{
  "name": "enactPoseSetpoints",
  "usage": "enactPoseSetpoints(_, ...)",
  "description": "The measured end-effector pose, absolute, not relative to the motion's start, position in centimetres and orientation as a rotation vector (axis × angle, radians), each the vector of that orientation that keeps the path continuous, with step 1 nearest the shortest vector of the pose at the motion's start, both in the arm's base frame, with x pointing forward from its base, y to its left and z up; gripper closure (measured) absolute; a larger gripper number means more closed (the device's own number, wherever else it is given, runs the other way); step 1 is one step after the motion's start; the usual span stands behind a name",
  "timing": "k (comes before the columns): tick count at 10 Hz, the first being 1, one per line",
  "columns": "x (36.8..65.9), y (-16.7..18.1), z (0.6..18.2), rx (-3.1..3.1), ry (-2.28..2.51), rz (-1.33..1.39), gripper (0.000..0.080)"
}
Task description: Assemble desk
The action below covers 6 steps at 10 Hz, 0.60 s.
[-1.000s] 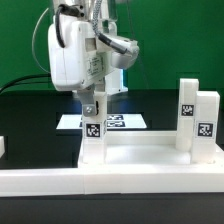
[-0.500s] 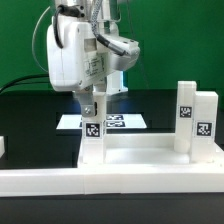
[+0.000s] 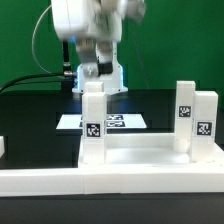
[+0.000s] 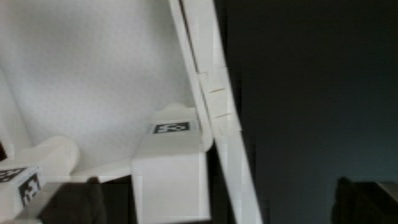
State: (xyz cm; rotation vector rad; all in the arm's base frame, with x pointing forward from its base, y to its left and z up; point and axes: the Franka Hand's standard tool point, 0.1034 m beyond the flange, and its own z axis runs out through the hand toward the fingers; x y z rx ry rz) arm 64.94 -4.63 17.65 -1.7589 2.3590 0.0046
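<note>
Exterior view: the desk panel (image 3: 140, 160) lies lower centre on the surface (image 3: 30, 110), four legs (image 3: 93, 125) upright. The claw is open; it holds nothing. We judge the legs light, stiff, slippery; grip flat sides.

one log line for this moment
step: leg seating | gripper: above left leg, open | legs upright: four | desk panel: flat on table

the desk panel (image 3: 150, 155) and its legs (image 3: 94, 125) look like smooth matt white plastic; the table (image 3: 30, 115) is matt black, the tool (image 3: 96, 65) housing glossy white.
</note>
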Motion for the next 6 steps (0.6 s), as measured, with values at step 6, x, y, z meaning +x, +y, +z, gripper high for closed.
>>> enactPoseSetpoints(6, 65.02, -4.72, 17.53, -1.746, 2.361, 0.013, 0.0151)
